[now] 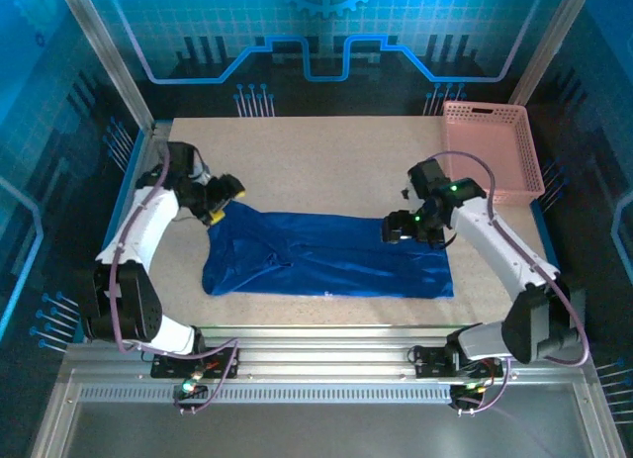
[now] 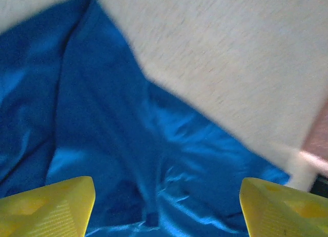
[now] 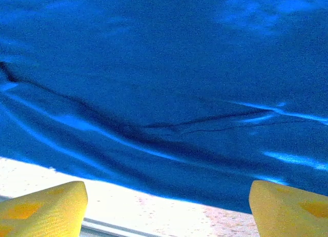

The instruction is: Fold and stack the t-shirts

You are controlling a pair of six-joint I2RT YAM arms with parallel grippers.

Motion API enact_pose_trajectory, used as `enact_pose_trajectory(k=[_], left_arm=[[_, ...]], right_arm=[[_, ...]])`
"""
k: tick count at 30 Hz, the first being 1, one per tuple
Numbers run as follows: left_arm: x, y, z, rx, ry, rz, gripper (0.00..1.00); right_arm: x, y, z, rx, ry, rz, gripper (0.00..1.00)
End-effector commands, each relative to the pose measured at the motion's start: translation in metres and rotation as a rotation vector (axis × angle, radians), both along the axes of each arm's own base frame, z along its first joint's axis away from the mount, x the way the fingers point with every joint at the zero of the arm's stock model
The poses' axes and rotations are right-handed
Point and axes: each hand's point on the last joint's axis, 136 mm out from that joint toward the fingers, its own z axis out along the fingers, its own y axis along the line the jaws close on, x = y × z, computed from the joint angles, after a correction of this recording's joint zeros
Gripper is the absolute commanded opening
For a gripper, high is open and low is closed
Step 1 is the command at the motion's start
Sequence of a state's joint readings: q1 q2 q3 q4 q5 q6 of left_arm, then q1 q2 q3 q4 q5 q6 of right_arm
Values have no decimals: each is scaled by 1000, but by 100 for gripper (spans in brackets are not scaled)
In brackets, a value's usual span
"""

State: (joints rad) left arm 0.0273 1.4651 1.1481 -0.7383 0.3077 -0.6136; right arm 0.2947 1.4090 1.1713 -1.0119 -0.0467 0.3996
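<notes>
Your left gripper has its yellow wedge-shaped finger pads closest to the lens in the left wrist view. They are far apart and nothing is pinched between them. Blue cloth lies under the gap. From above, this gripper is at the far left corner of the royal-blue soft cotton t-shirt. That looks like a good spot to pick up a corner.

Your right gripper is at the far right edge of the same shirt. Its own yellow pads are spread wide too and hold nothing. They hang well above the cloth near its edge. With one gripper at each end, you look ready to lift one long side and fold it over.

The shirt lies flat on the speckled beige tabletop, between the two arms. It makes a long band from left to right, with soft wrinkles and a shiny look. I cannot see any print on it. I see just this one shirt, so no stack has begun.

The pink plastic lattice basket stands in the far right corner, apart from the shirt.
</notes>
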Motion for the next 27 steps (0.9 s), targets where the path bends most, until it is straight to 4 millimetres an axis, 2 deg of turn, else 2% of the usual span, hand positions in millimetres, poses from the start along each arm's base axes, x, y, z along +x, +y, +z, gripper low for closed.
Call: enact_pose_trajectory(k=[1, 3, 5, 8, 9, 10, 11, 13, 16, 20, 23, 25, 27], left_arm=[[-48, -11, -42, 77, 200, 12, 74], [-58, -18, -59, 70, 231, 27, 69], [-63, -24, -79, 74, 271, 27, 57], [-56, -33, -106, 96, 309, 13, 39], [-46, -37, -114, 97, 311, 9, 30], [-34, -42, -120, 96, 310, 1, 22], [-24, -47, -125, 94, 308, -8, 18], [6, -63, -136, 101, 300, -56, 17], [45, -76, -161, 79, 335, -77, 13], [105, -92, -174, 54, 310, -119, 13], [158, -110, -182, 14, 272, -179, 14], [202, -130, -178, -57, 187, -224, 16], [238, -149, -173, -146, 89, -252, 18]], right_arm=[[11, -11, -23, -5, 82, 8, 83], [16, -19, -41, -1, 129, -33, 81], [14, -26, -64, -18, 198, -76, 71], [1, -34, -93, -64, 272, -139, 37], [-5, -36, -101, -72, 297, -168, 26], [-10, -34, -107, -73, 317, -187, 21], [-13, -31, -111, -74, 328, -190, 19], [-22, -21, -114, -104, 341, -168, 19], [-35, -2, -116, -119, 363, -139, 18], [-54, 26, -113, -119, 387, -125, 18], [-66, 61, -113, -76, 399, -106, 18], [-74, 92, -117, -39, 426, -89, 18], [-77, 124, -120, -4, 435, -66, 18]])
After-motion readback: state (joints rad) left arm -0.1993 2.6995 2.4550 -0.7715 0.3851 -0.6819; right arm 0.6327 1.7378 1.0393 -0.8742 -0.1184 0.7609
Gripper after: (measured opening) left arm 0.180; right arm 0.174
